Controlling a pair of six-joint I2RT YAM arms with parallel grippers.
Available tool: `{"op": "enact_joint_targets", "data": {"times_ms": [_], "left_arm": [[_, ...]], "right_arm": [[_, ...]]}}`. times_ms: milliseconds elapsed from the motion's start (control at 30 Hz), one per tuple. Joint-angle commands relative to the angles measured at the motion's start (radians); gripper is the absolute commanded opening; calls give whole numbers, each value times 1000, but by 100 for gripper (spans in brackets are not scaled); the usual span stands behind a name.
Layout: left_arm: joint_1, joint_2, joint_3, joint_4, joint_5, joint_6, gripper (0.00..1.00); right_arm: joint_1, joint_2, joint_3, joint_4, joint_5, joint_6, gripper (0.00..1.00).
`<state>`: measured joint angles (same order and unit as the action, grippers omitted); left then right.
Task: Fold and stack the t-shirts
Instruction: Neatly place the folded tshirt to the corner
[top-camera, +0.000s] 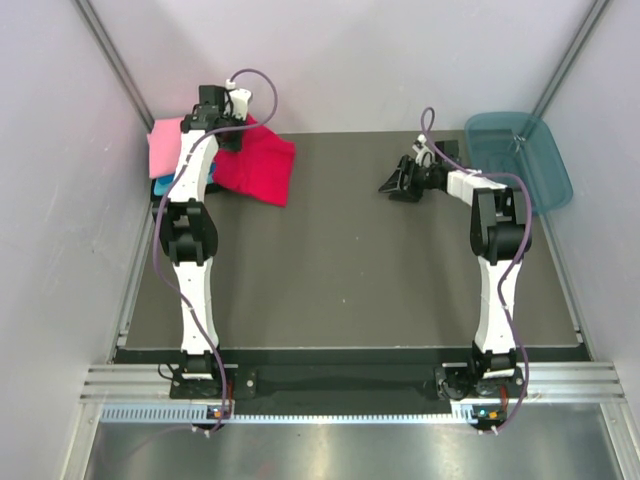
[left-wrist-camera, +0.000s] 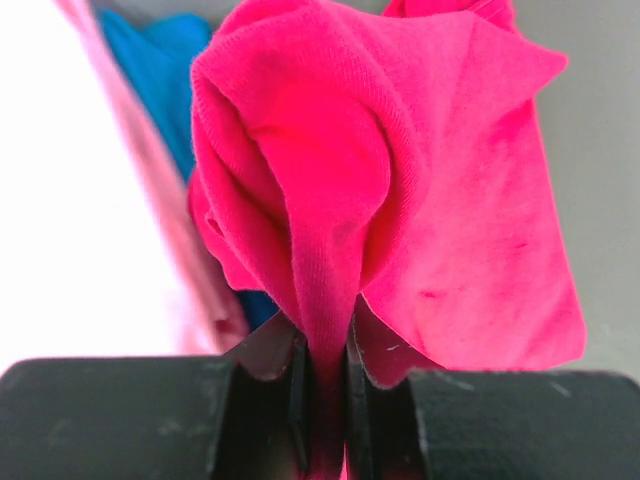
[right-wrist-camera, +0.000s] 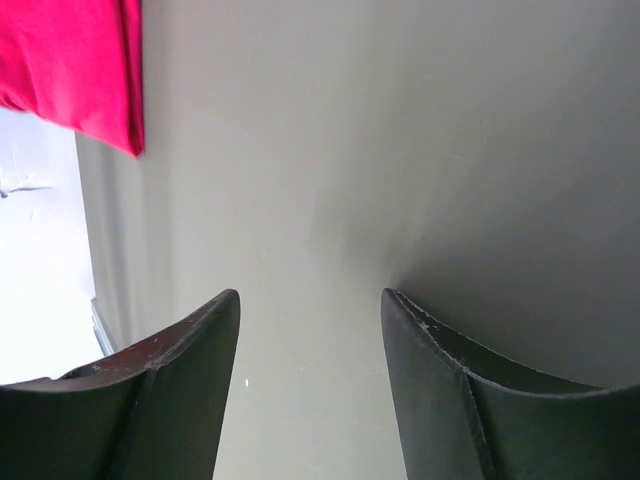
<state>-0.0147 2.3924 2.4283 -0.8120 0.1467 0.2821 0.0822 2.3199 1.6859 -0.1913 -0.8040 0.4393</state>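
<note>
Fabric this limp bunches readily: the left pincer (left-wrist-camera: 325, 400) pinches a fold of the crimson-red t-shirt (top-camera: 258, 165) at the table's (top-camera: 350, 280) far-left corner, beside the pink t-shirt (top-camera: 165, 148). Better to grip its hem or shoulders. Right pincer (right-wrist-camera: 310, 340) is spread, empty.

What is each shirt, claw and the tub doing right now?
red t-shirt: bunched, pinched by the left claw
left gripper: shut on the red shirt
right gripper: open, holding nothing
pink t-shirt: lying at the table's far left corner
blue t-shirt: mostly hidden under the others
teal tub: upright at far right
</note>
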Motion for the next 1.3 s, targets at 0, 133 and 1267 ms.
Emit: {"op": "enact_joint_targets", "data": {"times_ms": [0, 133, 1267], "left_arm": [[5, -55, 77, 92, -87, 55, 0], [5, -59, 86, 106, -128, 86, 0], [5, -162, 176, 249, -343, 204, 0]], "right_arm": [[-10, -76, -8, 36, -3, 4, 59], [-10, -83, -8, 38, 2, 6, 59], [-1, -100, -34, 61, 0, 1, 59]]}}
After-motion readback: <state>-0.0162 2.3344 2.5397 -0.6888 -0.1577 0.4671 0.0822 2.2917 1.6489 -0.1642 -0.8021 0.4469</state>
